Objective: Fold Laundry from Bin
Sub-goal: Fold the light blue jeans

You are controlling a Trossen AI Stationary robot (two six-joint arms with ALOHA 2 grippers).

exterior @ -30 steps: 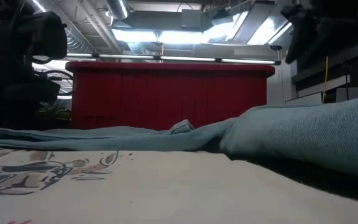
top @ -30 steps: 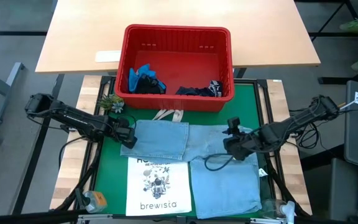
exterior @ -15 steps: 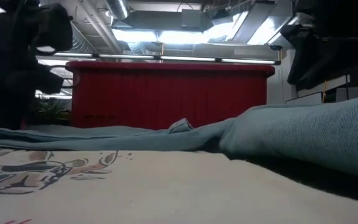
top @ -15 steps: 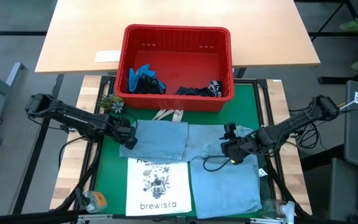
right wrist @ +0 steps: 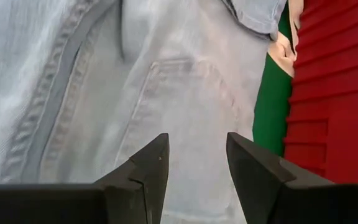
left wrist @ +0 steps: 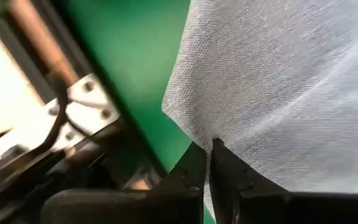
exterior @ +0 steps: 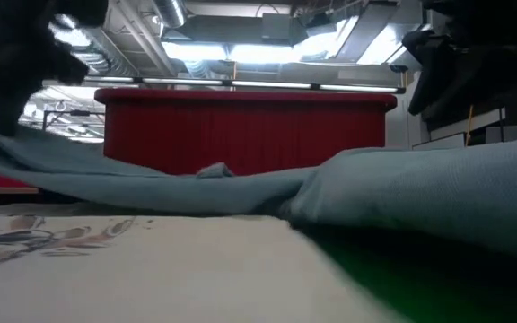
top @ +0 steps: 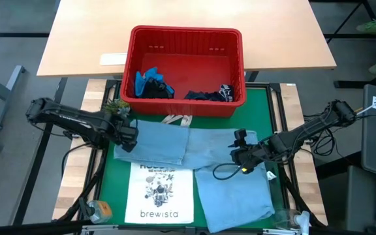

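The pair of light blue denim jeans (top: 207,163) lies spread on the green mat (top: 109,189), in front of the red bin (top: 185,65), partly over the white tote bag (top: 155,192). The left gripper (top: 126,136) is clenched on its left edge. The right gripper (top: 238,155) hovers over it, fingers (right wrist: 145,168) apart, probably touching nothing.
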